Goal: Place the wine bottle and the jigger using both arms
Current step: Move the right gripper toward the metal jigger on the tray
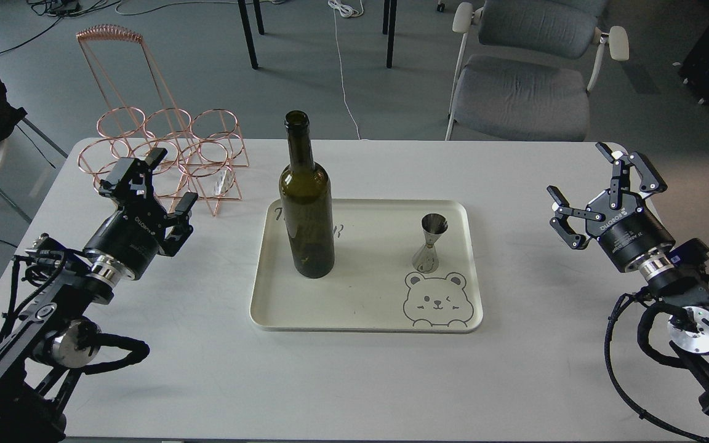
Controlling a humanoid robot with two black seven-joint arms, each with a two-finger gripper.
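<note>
The dark olive-green wine bottle (306,209) stands upright on the left half of a cream tray (367,323) in the middle of the white table. On the tray's right half stands the small steel jigger (429,242), just above a printed bear face. My left gripper (173,178) hovers open to the left of the tray, well apart from the bottle and close to a copper rack. Far out by the table's right edge my right gripper (594,184) is open too, with nothing between its fingers.
A copper wire bottle rack (164,151) with several rings stands at the table's back left, just behind my left gripper. A grey office chair (530,80) and table legs are beyond the far edge. Bare white tabletop (354,381) lies in front of the tray.
</note>
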